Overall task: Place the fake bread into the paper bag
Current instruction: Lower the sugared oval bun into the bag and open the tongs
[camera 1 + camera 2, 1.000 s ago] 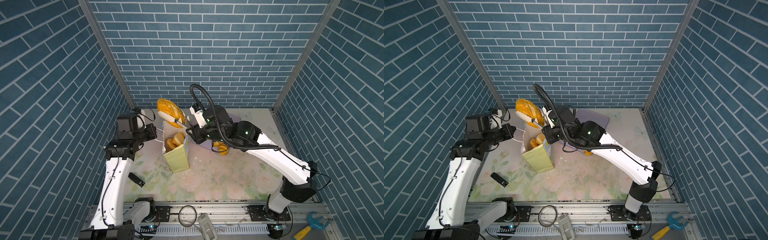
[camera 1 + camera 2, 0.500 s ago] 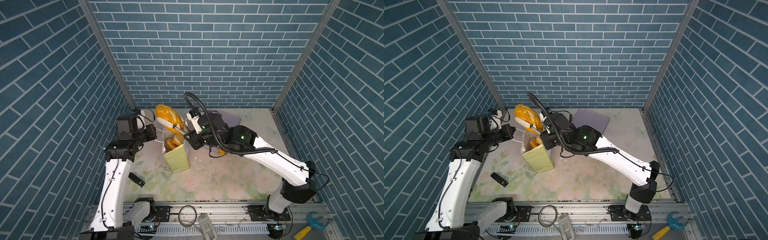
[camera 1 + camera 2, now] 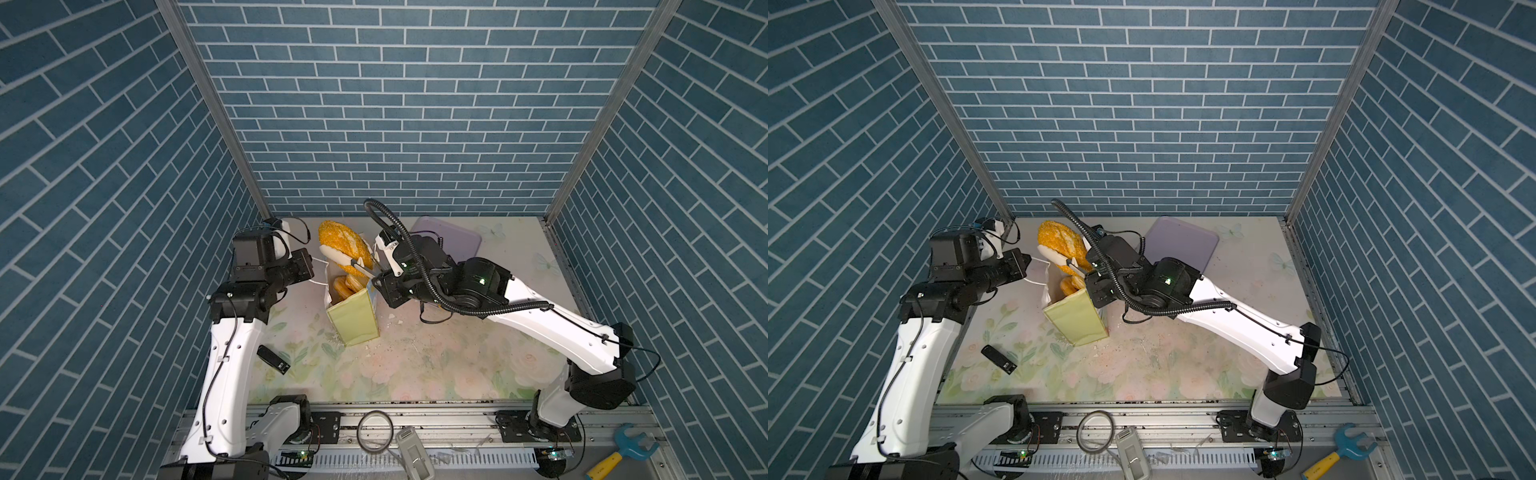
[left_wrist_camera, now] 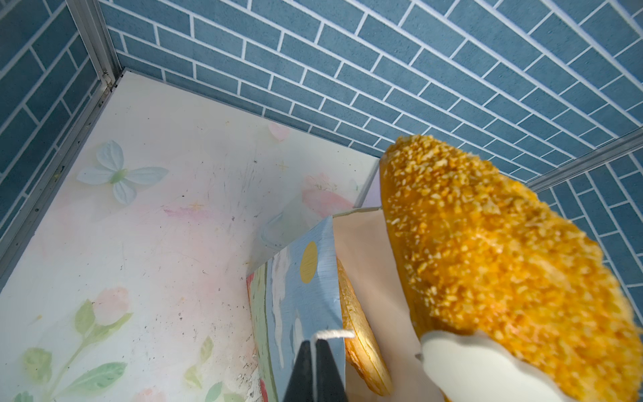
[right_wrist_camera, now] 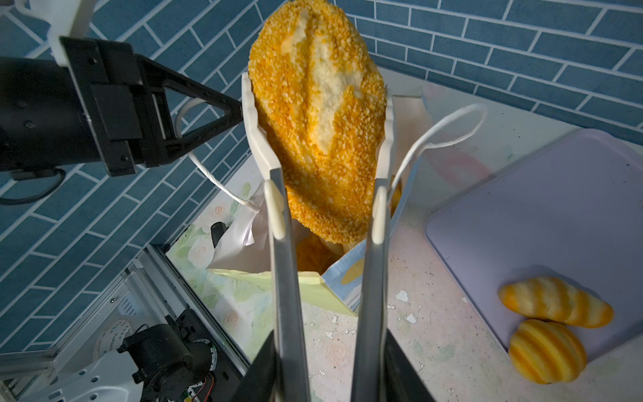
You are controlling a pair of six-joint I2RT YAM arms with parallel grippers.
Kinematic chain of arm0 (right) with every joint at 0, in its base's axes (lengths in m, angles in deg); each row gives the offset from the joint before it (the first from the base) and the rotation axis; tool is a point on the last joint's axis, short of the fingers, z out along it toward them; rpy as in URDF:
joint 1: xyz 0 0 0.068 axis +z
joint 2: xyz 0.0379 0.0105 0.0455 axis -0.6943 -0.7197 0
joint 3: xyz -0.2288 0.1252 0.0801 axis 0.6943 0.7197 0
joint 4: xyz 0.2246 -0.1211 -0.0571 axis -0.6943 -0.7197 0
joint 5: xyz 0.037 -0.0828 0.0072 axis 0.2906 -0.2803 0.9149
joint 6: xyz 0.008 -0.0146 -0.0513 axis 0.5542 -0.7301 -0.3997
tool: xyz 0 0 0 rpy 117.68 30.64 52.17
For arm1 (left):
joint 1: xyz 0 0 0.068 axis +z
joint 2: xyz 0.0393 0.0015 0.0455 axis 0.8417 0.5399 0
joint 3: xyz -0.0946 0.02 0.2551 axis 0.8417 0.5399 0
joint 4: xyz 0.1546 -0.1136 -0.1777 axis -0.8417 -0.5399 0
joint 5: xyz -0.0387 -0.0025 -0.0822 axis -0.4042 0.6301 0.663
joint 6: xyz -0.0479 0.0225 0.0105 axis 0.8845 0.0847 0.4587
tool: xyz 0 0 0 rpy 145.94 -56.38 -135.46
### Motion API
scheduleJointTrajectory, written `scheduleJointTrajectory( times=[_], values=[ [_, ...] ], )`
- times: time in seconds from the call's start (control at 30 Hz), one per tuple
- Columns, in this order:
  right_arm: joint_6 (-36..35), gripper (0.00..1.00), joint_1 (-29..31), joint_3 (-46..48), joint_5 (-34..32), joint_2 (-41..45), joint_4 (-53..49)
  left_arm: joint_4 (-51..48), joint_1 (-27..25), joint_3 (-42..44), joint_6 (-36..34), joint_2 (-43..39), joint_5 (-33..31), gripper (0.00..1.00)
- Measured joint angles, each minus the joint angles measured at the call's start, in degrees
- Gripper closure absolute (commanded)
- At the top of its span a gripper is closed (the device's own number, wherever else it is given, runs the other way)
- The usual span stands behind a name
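Over the flowered table (image 3: 436, 365), the loaf (image 3: 338, 241) has been lowered toward the paper bag (image 3: 354, 318) in both top views. Left wrist: bag's cord (image 4: 332, 334) pinched by the left gripper (image 4: 315, 365). Right wrist: loaf clamped in tongs (image 5: 287, 278) squeezed by the right gripper (image 5: 328, 376).

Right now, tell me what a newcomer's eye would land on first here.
A big seeded loaf, clamped in tongs that the right jaws hold, hangs over the open mouth of the paper bag at the back of the table. The left jaws pinch the bag's cord handle from its left. Two striped rolls lie at the edge of the lavender tray, right of the bag.
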Motion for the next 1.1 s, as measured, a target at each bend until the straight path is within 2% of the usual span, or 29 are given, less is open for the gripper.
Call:
scheduleJointTrajectory(
  times=[0.2,0.43,0.83,0.93,1.1],
  values=[
    [0.0,0.49,0.4,0.3,-0.7,0.3,-0.2,0.0,0.0,0.1,0.0,-0.1,0.0,0.94],
    [-0.1,0.49,0.6,0.3,-1.6,1.1,0.1,0.0,0.0,0.5,0.2,-0.4,0.1,0.94],
    [-3.1,0.57,0.6,0.1,-2.8,1.7,0.9,0.4,0.0,1.0,1.3,-0.4,0.5,0.94],
    [-4.4,0.56,0.6,-1.8,-2.3,1.3,-0.2,0.4,0.0,1.0,1.3,-0.4,0.5,0.94],
    [-6.3,0.51,0.7,-10.1,-0.3,-2.6,-4.2,0.4,0.0,1.0,1.3,-0.4,0.5,0.94]
  ],
)
